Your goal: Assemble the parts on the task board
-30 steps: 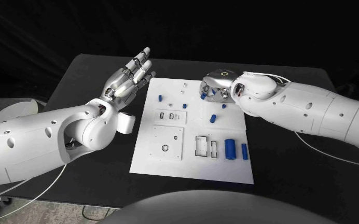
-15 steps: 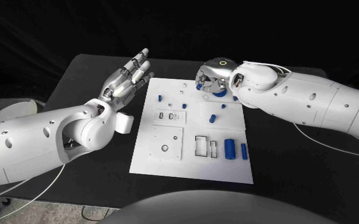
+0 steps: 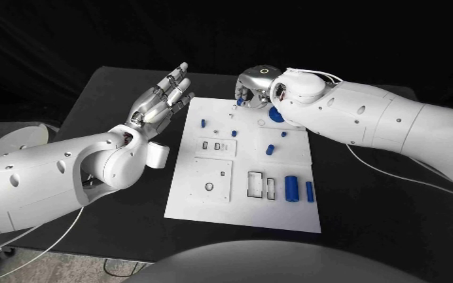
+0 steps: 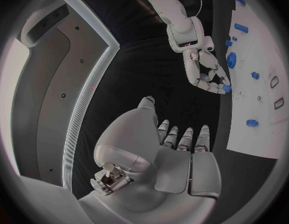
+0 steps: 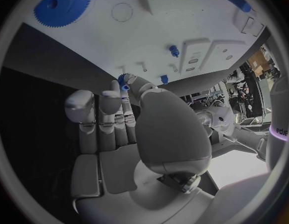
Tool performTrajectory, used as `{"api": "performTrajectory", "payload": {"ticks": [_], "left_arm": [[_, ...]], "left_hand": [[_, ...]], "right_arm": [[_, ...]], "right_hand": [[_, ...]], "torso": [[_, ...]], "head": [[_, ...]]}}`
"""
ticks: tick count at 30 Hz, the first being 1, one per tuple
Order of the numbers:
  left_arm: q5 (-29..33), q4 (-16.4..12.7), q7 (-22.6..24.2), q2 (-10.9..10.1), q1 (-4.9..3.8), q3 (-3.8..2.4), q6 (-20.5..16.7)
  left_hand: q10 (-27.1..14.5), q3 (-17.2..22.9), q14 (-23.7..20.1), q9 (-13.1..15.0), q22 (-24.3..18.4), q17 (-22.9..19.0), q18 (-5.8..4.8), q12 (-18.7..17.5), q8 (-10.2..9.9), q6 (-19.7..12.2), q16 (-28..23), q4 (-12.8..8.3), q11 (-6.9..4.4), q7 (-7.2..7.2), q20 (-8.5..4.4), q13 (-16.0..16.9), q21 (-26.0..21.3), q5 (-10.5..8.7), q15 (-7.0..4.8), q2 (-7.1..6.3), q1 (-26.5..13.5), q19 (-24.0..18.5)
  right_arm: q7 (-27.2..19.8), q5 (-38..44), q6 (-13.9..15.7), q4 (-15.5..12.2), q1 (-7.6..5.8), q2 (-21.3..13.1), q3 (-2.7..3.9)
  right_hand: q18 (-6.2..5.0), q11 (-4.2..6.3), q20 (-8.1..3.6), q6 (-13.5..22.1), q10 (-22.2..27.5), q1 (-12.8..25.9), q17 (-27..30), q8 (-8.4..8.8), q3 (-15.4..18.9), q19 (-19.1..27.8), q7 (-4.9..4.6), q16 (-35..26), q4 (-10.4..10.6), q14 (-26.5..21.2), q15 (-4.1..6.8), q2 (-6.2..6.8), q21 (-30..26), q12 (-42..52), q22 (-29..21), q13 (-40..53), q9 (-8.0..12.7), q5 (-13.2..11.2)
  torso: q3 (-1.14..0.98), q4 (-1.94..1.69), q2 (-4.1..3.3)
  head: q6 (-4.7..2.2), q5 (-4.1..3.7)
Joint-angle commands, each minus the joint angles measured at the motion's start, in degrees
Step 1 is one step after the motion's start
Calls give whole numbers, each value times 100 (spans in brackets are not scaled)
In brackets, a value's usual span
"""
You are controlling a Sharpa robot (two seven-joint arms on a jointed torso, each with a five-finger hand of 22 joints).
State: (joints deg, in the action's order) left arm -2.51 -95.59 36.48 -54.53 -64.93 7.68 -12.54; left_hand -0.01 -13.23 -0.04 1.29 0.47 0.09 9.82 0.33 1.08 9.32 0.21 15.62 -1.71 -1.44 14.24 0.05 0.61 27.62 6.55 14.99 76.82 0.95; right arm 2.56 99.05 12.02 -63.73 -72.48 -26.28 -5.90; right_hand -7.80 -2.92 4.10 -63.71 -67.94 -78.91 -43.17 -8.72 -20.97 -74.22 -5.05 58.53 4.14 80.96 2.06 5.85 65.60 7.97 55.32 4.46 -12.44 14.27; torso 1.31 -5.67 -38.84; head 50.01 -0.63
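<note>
The white task board [image 3: 243, 188] lies mid-table, also seen in the right wrist view [image 5: 175, 20] and the left wrist view [image 4: 256, 129]. My right hand [image 3: 254, 88] hovers over the board's far edge and pinches a small blue part [image 5: 124, 80] between thumb and fingertips; the same part [image 4: 226, 88] shows at its fingertips. Just right of the hand, a blue gear [image 3: 275, 114] lies flat on the board. My left hand [image 3: 163, 101] is raised beside the board's left edge, fingers straight and apart, holding nothing.
Short blue pegs [image 3: 202, 124] [image 3: 269, 149] stand on the board's middle. Two longer blue cylinders [image 3: 290, 188] lie near its right edge, beside rectangular slots [image 3: 256, 184]. Black table [image 3: 368, 185] surrounds the board.
My right hand has moved left and away along the board's far edge with the small blue part, uncovering the blue gear. My left hand has stayed put.
</note>
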Motion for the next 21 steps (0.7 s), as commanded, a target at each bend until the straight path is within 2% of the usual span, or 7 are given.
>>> {"api": "performTrajectory", "payload": {"ticks": [1,4,6,11,21], "left_arm": [[11,19,16,46,-4,-3,143],[11,36,12,75,-4,-3,160],[11,43,10,89,-4,-3,168],[11,55,0,110,-4,-3,187],[11,82,-19,128,-3,-2,211]], "left_hand": [[1,45,4,9,8,-9,52,-33,32,-5,-21,-7,52,15,45,-5,20,31,48,6,75,0],[1,51,4,9,9,-9,52,-33,32,-6,-21,-10,58,16,48,-5,21,44,52,10,82,2],[1,56,4,9,10,-9,52,-33,31,-7,-21,-13,62,17,50,-5,23,54,55,13,88,5],[1,64,4,9,13,-9,53,-33,31,-6,-21,-19,72,20,54,-5,28,68,62,16,98,11],[1,70,4,9,15,-9,54,-33,31,-6,-21,-21,83,23,58,-5,31,79,70,19,104,14]], "right_arm": [[137,-25,-50,205,27,120,4],[134,-28,-22,359,61,224,5],[132,-29,-15,446,82,280,5],[104,-94,-16,611,126,387,6],[59,-190,3,639,176,433,6]], "right_hand": [[61,2,9,32,-7,63,-27,9,-6,-36,-20,57,21,47,-11,1,29,-37,19,-7,-306,42],[61,2,9,32,-7,63,-27,9,-6,-36,-20,57,21,47,-11,1,29,-37,19,-7,-306,42],[61,0,10,43,-2,60,-17,16,-12,-36,-24,54,15,44,-12,0,32,-46,24,-10,-310,55],[55,-9,12,69,16,59,15,33,-18,-19,-32,33,6,30,-14,4,15,-67,4,-16,-316,65],[50,-23,16,109,48,66,60,60,-27,9,-46,0,-2,-5,-19,3,-5,-102,-12,-26,-326,38]], "torso": [[8,-8,-12],[6,-22,-16],[3,-13,-11],[4,-6,-9],[8,13,-3]], "head": [[-1,-26],[-1,-20],[-1,7],[-1,19],[-1,23]]}}
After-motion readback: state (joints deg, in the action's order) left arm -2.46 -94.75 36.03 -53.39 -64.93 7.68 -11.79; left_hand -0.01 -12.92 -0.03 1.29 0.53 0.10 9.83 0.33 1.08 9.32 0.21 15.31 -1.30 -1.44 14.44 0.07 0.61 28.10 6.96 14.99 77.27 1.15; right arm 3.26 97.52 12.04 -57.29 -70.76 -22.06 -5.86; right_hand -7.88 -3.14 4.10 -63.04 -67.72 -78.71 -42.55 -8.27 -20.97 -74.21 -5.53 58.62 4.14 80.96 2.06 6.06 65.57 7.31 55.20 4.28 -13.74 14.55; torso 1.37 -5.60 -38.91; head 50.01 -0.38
